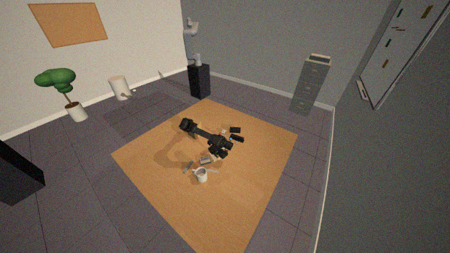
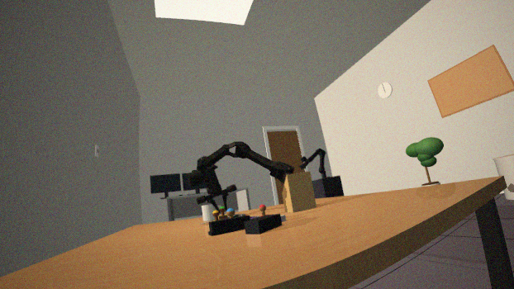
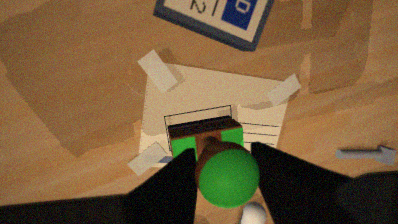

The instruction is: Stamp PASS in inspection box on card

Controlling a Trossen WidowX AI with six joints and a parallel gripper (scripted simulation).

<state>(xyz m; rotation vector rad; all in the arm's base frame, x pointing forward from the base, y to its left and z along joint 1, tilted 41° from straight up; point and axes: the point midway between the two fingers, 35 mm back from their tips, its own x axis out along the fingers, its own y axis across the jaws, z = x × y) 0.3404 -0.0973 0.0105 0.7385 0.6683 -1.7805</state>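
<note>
My gripper [image 1: 218, 154] [image 2: 221, 206] [image 3: 223, 153] is shut on a stamp with a green ball knob [image 3: 228, 178], brown wooden body and green patches. The stamp is over the lower part of the inspection box [image 3: 197, 111], whose upper outline shows in the wrist view. Its printing face and any gap to the card are hidden. The pale card [image 3: 210, 87] is held by tape pieces and has several printed lines at right. No print shows on its visible part. A flat blue-edged case [image 1: 205, 160] [image 3: 210, 27], lettered with "D" and "2", lies beyond it; I cannot tell whether it is the pad.
Two black blocks [image 1: 235, 129] [image 2: 263, 224] stand near stamps with red [image 2: 263, 207], blue [image 2: 230, 212] and yellow knobs. A white mug [image 1: 201, 176] stands past the case. A grey tool [image 3: 365, 153] lies right of the card. A tan block [image 2: 301, 191] stands near the arm's base.
</note>
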